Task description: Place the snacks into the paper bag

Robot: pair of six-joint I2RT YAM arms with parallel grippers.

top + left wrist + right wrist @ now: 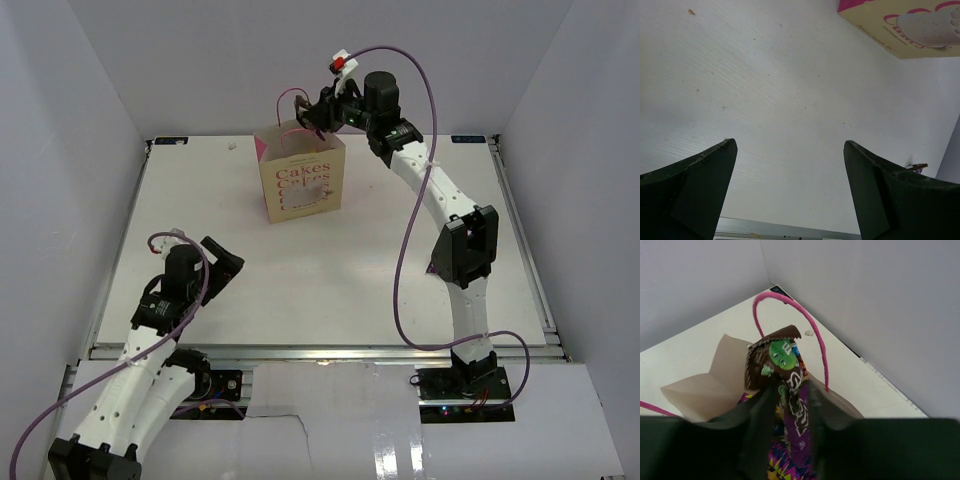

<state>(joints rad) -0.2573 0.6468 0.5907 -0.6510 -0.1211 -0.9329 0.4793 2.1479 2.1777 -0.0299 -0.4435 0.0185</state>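
The paper bag [300, 180] stands upright at the back middle of the table, "Cakes" lettering facing front. My right gripper [318, 112] hovers over its open top. In the right wrist view a dark brown and purple candy packet [775, 360] stands between the fingers of the right gripper [791, 387], over the bag's mouth [695, 390]. The jaws are slightly parted, with a thin gap on the left side of the packet. A purple patterned chip bag [785, 462] lies inside the bag below. My left gripper [222, 262] moves above the table, wide open and empty near the front left.
The bag's pink loop handle [815, 335] arches just beyond the right fingers. White enclosure walls stand close behind the bag. The left wrist view shows bare tabletop [790, 90] and the bag's corner [910, 30] far off.
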